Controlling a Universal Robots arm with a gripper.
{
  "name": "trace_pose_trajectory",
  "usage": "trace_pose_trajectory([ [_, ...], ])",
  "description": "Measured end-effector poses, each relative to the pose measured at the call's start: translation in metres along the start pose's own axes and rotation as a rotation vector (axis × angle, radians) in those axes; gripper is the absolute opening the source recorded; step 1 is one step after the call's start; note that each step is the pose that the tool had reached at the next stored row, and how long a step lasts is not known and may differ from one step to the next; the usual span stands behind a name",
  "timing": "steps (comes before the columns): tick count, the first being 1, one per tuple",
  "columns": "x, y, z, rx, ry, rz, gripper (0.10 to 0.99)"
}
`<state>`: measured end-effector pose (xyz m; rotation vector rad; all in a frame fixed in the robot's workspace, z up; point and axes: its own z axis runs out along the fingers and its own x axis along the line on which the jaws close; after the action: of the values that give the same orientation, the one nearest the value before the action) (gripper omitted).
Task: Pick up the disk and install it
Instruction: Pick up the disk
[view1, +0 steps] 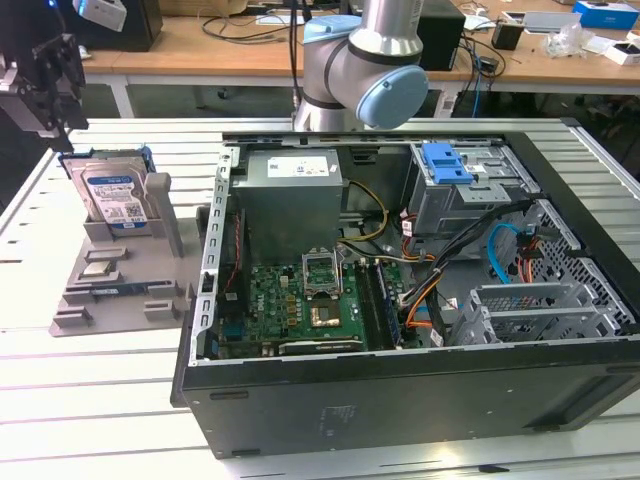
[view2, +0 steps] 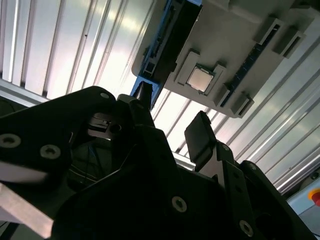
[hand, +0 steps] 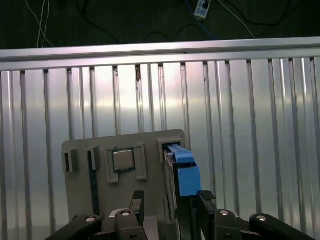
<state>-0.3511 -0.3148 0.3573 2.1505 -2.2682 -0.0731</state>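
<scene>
The disk (view1: 110, 195) stands on edge in a grey holder (view1: 95, 290) on the slatted table, at the exterior view's left. It is silver with a blue-and-white label and a blue carrier. My black gripper (view1: 55, 125) hangs just above and behind it, apart from it. In the first wrist view the disk (hand: 182, 172) shows as a blue strip beside the holder (hand: 125, 150). The gripper (hand: 171, 200) is open, its fingers (hand: 206, 197) straddling the strip's line without touching it. In the second wrist view the gripper (view2: 170, 112) is below the blue edge of the disk (view2: 150, 55).
An open computer case (view1: 400, 390) takes up the middle and the exterior view's right. Inside it are a motherboard (view1: 300, 295) and a grey drive bay (view1: 470, 200) topped by a blue bracket (view1: 445, 165). A square chip (hand: 123, 160) sits in the holder.
</scene>
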Motion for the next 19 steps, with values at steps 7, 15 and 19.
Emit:
trace_pose_trajectory([
  [7, -0.0161, -0.0002, 0.0163, -0.001, 0.0025, -0.058, 0.541],
  [15, -0.0174, -0.0010, 0.0359, -0.001, 0.0032, -0.072, 0.541],
  [19, -0.0181, -0.0012, 0.0460, -0.001, 0.0034, -0.076, 0.541],
])
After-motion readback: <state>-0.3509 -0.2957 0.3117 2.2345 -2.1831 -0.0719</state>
